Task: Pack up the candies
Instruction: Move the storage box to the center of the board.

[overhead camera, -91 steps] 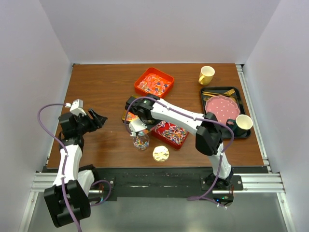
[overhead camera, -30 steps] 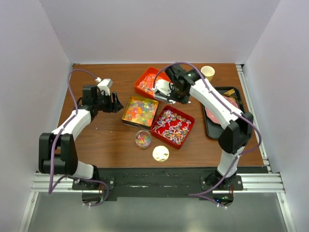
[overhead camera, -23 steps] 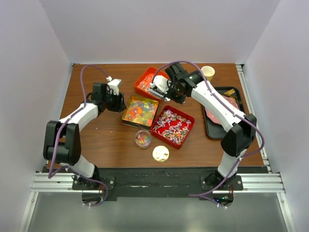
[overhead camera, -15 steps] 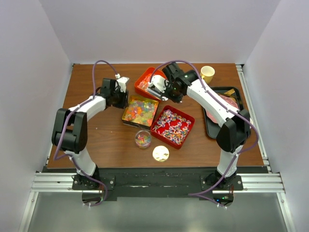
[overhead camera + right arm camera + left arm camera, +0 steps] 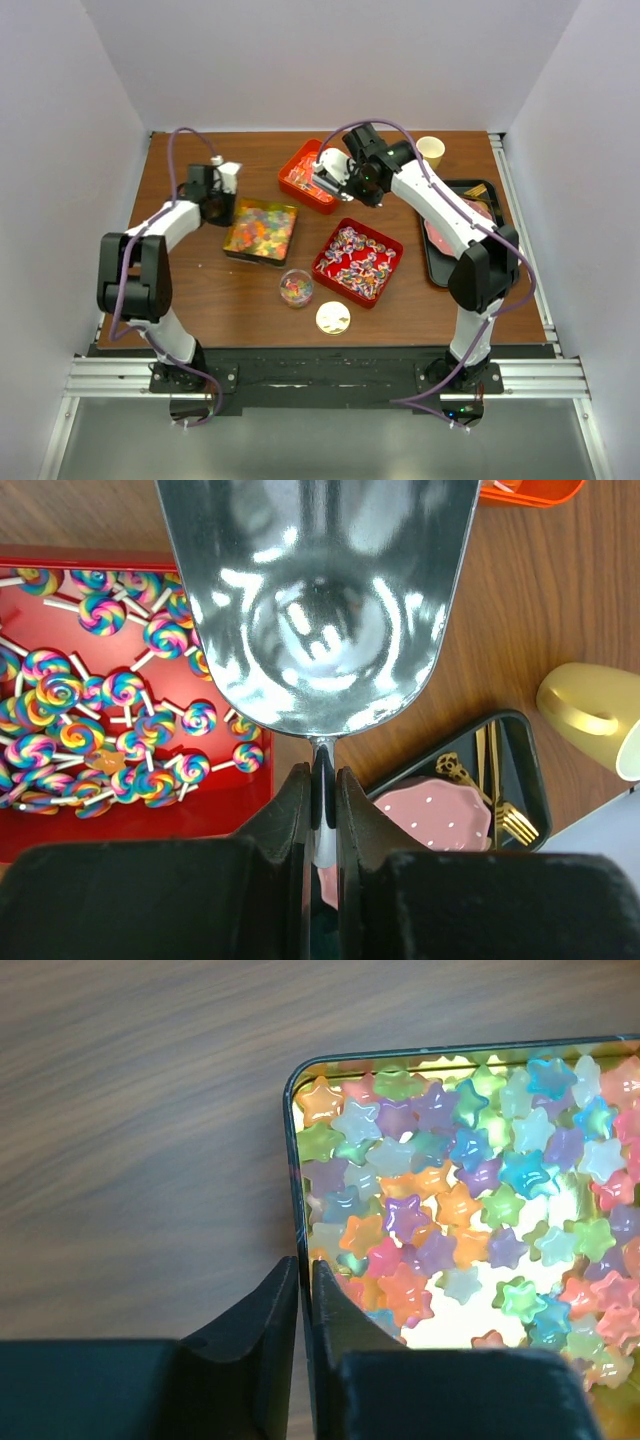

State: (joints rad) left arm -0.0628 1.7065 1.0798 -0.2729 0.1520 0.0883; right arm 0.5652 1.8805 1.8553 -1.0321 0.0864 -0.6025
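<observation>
The candies lie in three containers. Star-shaped gummies fill a dark tin (image 5: pixel 260 230) (image 5: pixel 292 1140), swirled lollipops (image 5: pixel 100 730) fill a red tray (image 5: pixel 388 268), and wrapped sweets sit in an orange tray (image 5: pixel 300 180). My left gripper (image 5: pixel 224 208) (image 5: pixel 303 1282) is shut on the tin's left wall, one finger outside and one inside among the stars. Above the orange tray's right end, my right gripper (image 5: pixel 347 178) (image 5: pixel 322 790) is shut on the thin handle of an empty metal scoop (image 5: pixel 320 590) (image 5: pixel 329 172). A small glass jar (image 5: pixel 296 288) holds some candies.
A round gold lid (image 5: pixel 333 318) lies near the front edge. At the right stands a black tray (image 5: pixel 440 265) (image 5: pixel 520 730) with a pink dotted plate (image 5: pixel 430 815) and gold forks (image 5: pixel 500 800). A yellow cup (image 5: pixel 430 150) (image 5: pixel 590 715) is at the back.
My left gripper reached the tin, shut on its wall and dragged it left, away from the red lollipop tray. The right arm kept the scoop and moved from the glass jar to over the orange tray.
</observation>
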